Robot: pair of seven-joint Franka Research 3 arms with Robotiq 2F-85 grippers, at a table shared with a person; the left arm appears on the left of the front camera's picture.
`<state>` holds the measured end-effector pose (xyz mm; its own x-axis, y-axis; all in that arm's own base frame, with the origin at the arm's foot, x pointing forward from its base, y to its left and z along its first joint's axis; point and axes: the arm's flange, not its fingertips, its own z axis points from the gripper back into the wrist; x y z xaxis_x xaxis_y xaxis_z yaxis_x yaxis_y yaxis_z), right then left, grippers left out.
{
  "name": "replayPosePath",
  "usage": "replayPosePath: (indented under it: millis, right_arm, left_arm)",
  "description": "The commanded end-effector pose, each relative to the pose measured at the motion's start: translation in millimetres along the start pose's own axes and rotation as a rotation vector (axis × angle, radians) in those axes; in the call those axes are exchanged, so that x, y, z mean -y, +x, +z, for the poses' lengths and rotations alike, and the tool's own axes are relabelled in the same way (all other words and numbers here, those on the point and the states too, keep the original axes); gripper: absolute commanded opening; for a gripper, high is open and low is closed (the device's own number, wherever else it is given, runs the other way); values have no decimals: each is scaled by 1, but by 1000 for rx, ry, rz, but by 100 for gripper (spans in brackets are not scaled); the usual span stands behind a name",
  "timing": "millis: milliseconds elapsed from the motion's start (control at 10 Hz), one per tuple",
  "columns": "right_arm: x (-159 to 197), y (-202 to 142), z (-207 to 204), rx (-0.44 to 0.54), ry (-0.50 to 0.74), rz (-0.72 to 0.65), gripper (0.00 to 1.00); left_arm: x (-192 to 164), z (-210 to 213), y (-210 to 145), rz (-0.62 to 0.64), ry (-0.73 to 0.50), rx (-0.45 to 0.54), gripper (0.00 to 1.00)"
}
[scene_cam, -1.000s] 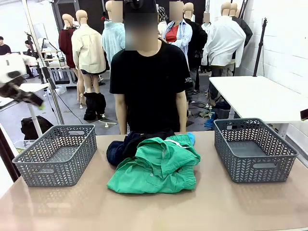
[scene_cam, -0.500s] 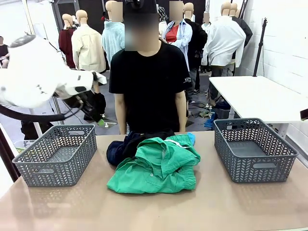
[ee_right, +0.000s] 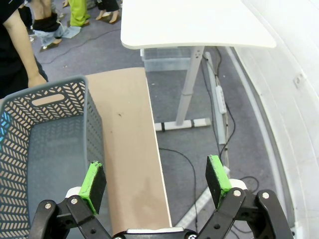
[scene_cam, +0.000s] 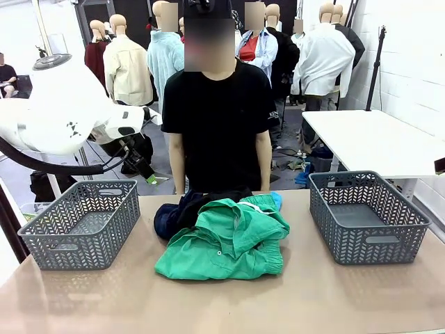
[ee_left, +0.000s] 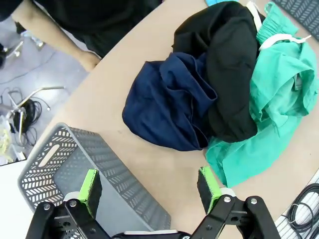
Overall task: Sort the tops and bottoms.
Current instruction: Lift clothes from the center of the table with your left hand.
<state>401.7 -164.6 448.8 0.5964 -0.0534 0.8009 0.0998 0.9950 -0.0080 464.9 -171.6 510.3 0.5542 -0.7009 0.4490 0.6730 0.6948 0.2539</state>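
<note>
Looking down my left gripper [ee_left: 149,183]: jaws spread wide, nothing held, and the right gripper [ee_right: 154,179] likewise. On the table [scene_cam: 334,299], crumpled emerald green bottoms [scene_cam: 222,243] top the heap. Navy bottoms [scene_cam: 170,216] sit at its 10 o'clock, black bottoms [ee_left: 229,64] between them, and the sky-blue shirt [scene_cam: 277,200] peeks out at 1 o'clock.

The left arm [scene_cam: 66,115] bulks across the frame's upper left, wrist angled downward. The left gripper [ee_left: 149,183] gapes wide, empty; the right gripper [ee_right: 155,180] likewise.
</note>
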Motion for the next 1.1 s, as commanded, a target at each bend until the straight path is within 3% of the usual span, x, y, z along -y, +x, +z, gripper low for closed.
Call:
replayPosePath:
  millis: [0, 500, 800, 1000]
  right_arm:
    - [-2, 1, 2, -4, -4, 7, 100]
    - [-2, 1, 2, -4, -4, 7, 100]
    - [-2, 1, 2, -4, -4, 7, 100]
    - [-2, 1, 2, -4, -4, 7, 100]
  left_arm:
    - [-3, -28, -3, -44, -72, -82, 100]
    - [-11, -85, 19, -317, -424, -197, 100]
    - [-3, -123, 22, -472, -477, -245, 100]
    - [0, -146, 24, -499, -525, -236, 100]
